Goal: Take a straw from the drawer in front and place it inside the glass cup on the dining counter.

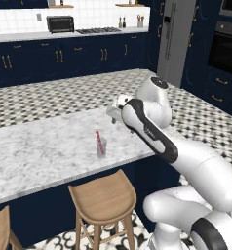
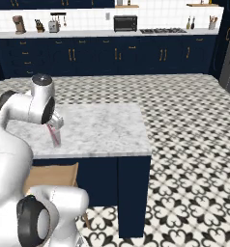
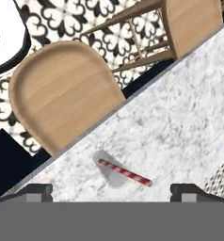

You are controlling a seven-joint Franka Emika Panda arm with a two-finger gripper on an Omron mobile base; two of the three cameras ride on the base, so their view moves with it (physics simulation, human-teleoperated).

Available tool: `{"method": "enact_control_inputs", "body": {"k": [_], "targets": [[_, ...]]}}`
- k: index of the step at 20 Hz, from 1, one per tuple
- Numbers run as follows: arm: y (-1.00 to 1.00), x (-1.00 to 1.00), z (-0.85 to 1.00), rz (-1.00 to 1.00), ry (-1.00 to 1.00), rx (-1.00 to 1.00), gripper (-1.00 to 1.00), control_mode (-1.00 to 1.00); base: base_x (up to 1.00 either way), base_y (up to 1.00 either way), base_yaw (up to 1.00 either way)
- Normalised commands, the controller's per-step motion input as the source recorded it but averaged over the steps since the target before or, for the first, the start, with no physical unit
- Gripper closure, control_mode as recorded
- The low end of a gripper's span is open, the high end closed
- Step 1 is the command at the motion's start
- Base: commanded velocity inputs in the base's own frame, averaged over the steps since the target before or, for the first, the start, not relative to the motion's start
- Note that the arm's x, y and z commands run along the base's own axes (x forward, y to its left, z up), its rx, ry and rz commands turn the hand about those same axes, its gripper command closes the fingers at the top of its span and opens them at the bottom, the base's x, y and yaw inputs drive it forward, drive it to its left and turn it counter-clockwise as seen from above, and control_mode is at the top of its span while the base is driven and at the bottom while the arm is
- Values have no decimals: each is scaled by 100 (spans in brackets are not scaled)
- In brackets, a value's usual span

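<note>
wooden stools (image 1: 104, 197) on patterned floor tiles (image 2: 184, 125), toaster oven (image 1: 60, 23), steel fridge (image 1: 175, 39)

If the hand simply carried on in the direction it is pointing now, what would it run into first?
Most likely the glass cup with the straw standing in it: both lie almost midway ahead of the hand, whose fingers stand apart. The dining counter lies just behind them. Depth is hard to judge, so it might slip past the rim.

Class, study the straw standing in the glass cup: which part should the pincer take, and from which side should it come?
Grip the straw on the end that sticks out above the glass cup, coming from above. It leans against the rim, so tilt the pincer to match; the lower part sits inside the cup wall.
</note>
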Motion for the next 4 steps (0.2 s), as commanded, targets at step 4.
{"method": "enact_control_inputs", "body": {"k": [4], "targets": [[-81,0,0,21,-3,-34,-100,-100,0,0,0]]}}
